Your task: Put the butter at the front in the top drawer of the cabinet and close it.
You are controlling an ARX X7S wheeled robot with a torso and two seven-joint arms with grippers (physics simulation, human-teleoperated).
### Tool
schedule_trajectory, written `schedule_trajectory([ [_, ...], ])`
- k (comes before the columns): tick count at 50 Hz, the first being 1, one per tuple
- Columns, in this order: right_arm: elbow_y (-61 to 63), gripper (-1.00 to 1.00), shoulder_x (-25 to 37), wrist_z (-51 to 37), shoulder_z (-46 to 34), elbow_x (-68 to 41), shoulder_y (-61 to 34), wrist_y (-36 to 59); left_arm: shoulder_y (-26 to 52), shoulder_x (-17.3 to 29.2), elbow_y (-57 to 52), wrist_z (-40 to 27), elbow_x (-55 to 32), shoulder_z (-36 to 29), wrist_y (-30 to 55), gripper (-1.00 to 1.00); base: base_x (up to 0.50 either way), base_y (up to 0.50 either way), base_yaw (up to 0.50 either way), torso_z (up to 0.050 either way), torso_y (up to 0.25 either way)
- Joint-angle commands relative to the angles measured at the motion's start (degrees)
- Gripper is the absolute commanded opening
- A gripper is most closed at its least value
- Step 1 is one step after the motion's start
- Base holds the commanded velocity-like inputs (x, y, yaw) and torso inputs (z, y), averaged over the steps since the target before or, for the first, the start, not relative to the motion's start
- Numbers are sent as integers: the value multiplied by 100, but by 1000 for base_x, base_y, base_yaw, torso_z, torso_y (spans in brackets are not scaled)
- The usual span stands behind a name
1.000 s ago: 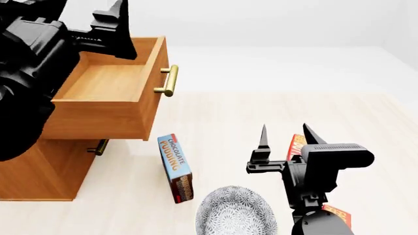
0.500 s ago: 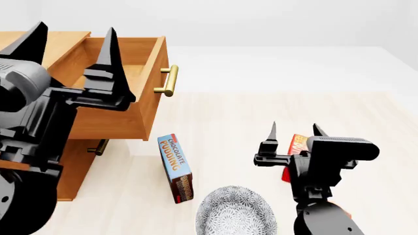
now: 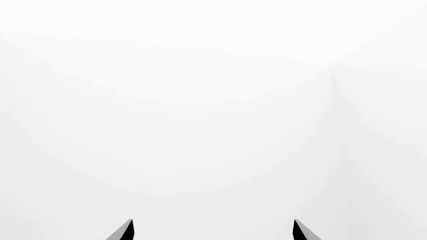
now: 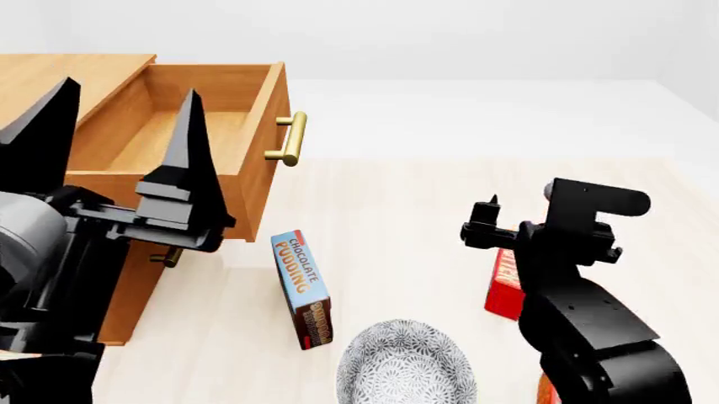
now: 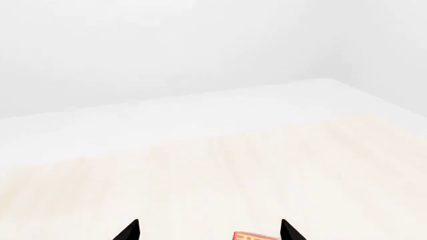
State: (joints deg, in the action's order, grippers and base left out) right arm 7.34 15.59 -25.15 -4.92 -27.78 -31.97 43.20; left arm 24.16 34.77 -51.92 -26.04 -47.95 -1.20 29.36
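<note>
One butter carton [image 4: 504, 284], red with cream sides, stands on the pale floor right of centre; its top edge shows in the right wrist view [image 5: 254, 236], low between the fingertips. A sliver of the second carton [image 4: 546, 390] shows behind my right arm. My right gripper [image 4: 519, 210] is open just above the first carton, pointing away, and holds nothing [image 5: 208, 230]. The top drawer [image 4: 261, 118] of the cabinet [image 4: 118, 295] is pulled out and looks empty. My left gripper [image 4: 130, 88] is open and empty in front of the drawer; its wrist view [image 3: 213, 230] shows only white.
A blue chocolate pudding box [image 4: 302, 287] lies on the floor beside the cabinet. A patterned grey bowl [image 4: 405, 367] sits at the near edge. The brass handle [image 4: 289, 139] sticks out from the drawer front. The lower drawer's handle [image 4: 171, 257] is partly hidden.
My left gripper has drawn back from over the drawer toward the camera. My right gripper has tipped forward and risen a little; the butter now shows below it.
</note>
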Motion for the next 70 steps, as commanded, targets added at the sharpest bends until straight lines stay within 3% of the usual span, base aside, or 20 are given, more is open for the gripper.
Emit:
schedule_trajectory([
  [1,-1142,100,-55,221,117,-172,-698,210,-178,19,-121,9,55,-1,-105,100,0,0,0,0,0],
  [40,-4469,100,-338,669,-262,465,-1811,-973,-500,84,-139,27,22,104,-403,100,0,0,0,0,0],
  [70,-4853,100,-326,541,-231,440,-1581,-971,-580,120,-131,-16,2,73,-490,100,0,0,0,0,0],
])
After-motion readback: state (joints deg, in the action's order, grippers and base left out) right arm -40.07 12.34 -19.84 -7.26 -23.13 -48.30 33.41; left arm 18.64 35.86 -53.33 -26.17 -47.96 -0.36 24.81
